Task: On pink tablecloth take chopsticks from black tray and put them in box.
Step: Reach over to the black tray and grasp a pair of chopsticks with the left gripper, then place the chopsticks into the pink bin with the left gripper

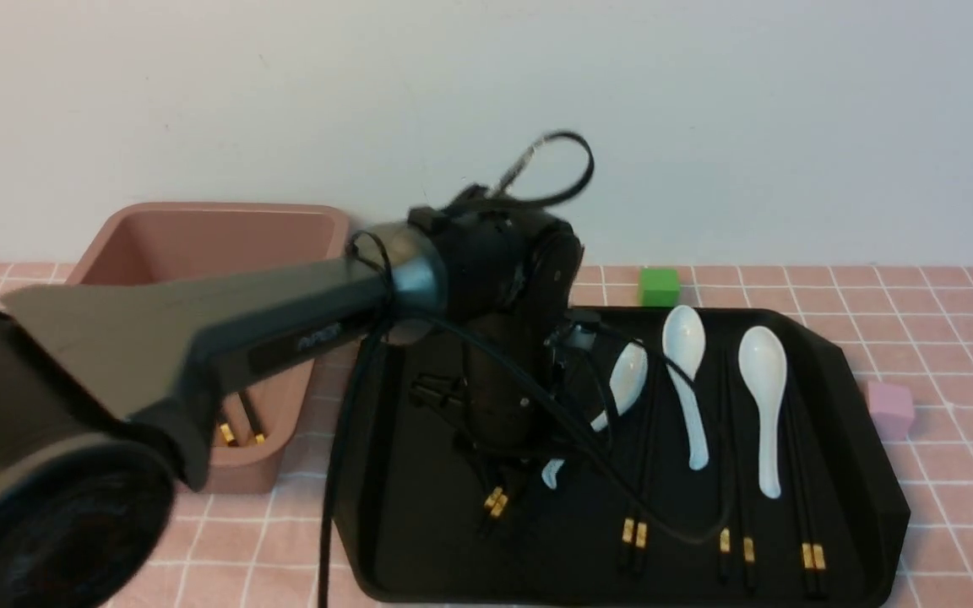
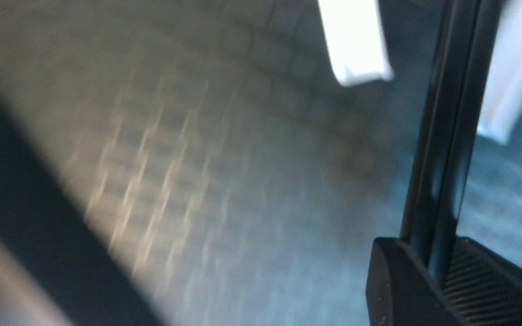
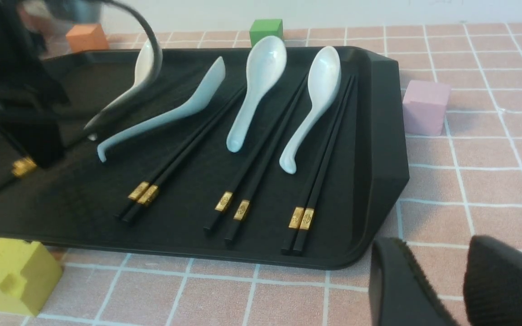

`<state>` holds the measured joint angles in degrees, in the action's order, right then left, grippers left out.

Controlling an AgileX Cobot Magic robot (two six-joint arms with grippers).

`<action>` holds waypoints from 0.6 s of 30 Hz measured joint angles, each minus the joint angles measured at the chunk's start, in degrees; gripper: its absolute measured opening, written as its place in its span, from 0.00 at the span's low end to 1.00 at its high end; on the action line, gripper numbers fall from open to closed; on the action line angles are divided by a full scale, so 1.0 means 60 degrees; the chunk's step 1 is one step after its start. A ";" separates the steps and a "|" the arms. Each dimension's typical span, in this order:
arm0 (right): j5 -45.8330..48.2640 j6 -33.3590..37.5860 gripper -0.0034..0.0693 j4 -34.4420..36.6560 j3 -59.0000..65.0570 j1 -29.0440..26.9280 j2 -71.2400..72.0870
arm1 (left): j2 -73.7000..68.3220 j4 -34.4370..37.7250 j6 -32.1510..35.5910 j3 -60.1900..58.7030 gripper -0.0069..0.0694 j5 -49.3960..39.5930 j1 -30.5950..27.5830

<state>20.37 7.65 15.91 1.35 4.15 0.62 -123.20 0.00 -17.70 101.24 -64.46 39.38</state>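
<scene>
Chopsticks (image 2: 451,136): light, stiff, slippery; hold mid-shaft | left gripper (image 2: 417,262): pinching pair above black tray (image 1: 419,557) | right gripper (image 3: 437,280): jaws apart

Black tray (image 1: 444,566) set on pink tablecloth (image 1: 955,507) marked with white grid lines. Three pairs of gold-banded black chopsticks (image 1: 748,515) seen lying in tray's right part; another gold-banded pair (image 1: 495,504) seen by left gripper, its fingertips obscured. White spoons (image 1: 763,380) scattered between. Dusty-pink box (image 1: 237,236) partly hidden by left arm (image 1: 284,317); gold-banded sticks (image 1: 252,418) visible inside. Green cube (image 1: 660,287) noted behind tray, pink cube (image 1: 889,410) beside it.
</scene>
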 joint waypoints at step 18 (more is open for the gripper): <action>0.0000 0.0000 0.38 -0.0009 0.0000 0.0000 0.0000 | 0.5813 -0.0821 -0.0280 -0.4067 0.25 0.0999 -0.3633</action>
<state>20.37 7.65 15.85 1.35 4.15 0.62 -88.32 -4.93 -19.38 76.83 -58.46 17.59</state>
